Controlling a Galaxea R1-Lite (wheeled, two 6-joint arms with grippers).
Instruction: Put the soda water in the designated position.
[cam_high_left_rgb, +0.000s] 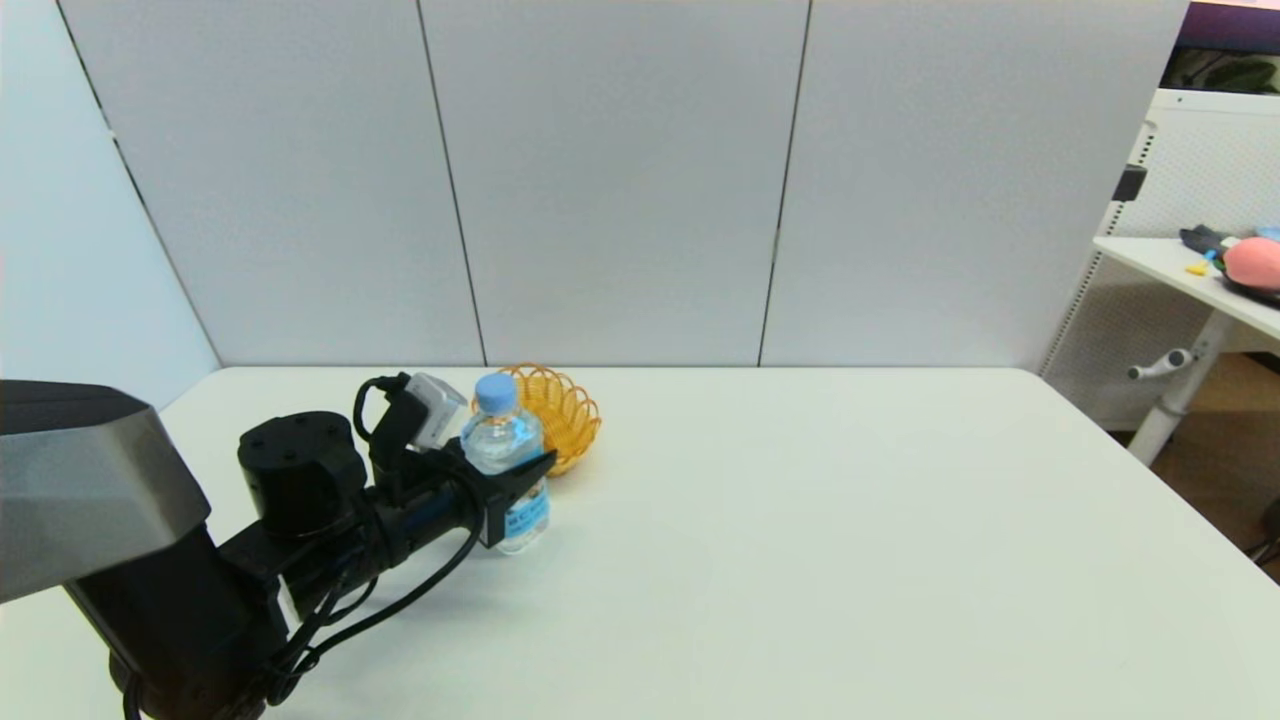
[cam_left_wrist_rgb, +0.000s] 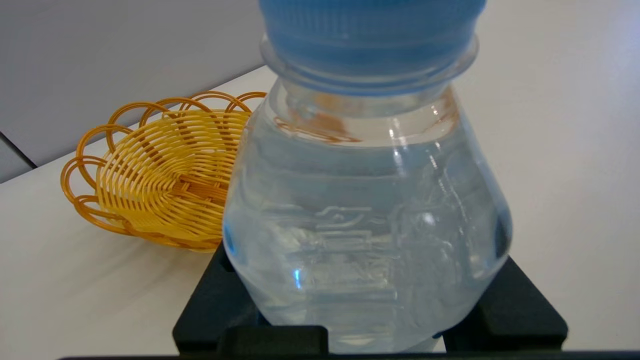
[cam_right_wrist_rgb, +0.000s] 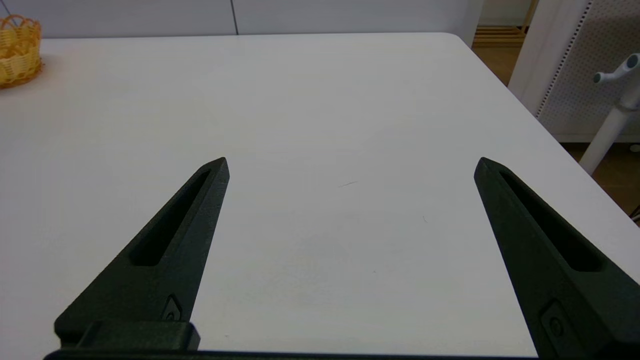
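So here's where you're at: your left gripper (cam_high_left_rgb: 515, 480) is clamped around the soda water (cam_high_left_rgb: 508, 462), grabbing it about halfway up the body, with the black fingers (cam_left_wrist_rgb: 505, 305) pressed against either side of the clear plastic. The bottle is upright, light blue cap (cam_high_left_rgb: 495, 391) on top, blue label showing just below the fingers. Can't tell from the head view whether its base is actually touching the table (cam_high_left_rgb: 800, 560) or sitting a hair above it, so don't take my word either way.

The bottle is on the left side of the table, just in front of the little orange wicker basket (cam_high_left_rgb: 560, 410). From your left wrist camera the basket (cam_left_wrist_rgb: 160, 170) sits just behind and off to one side of the bottle, tilted so you can see into its woven bottom, nothing in it.

Your right gripper (cam_right_wrist_rgb: 350, 170) is out of the head view; its own camera shows both fingers spread wide over bare table, holding nothing, well away from the basket (cam_right_wrist_rgb: 19, 50) at the far edge.
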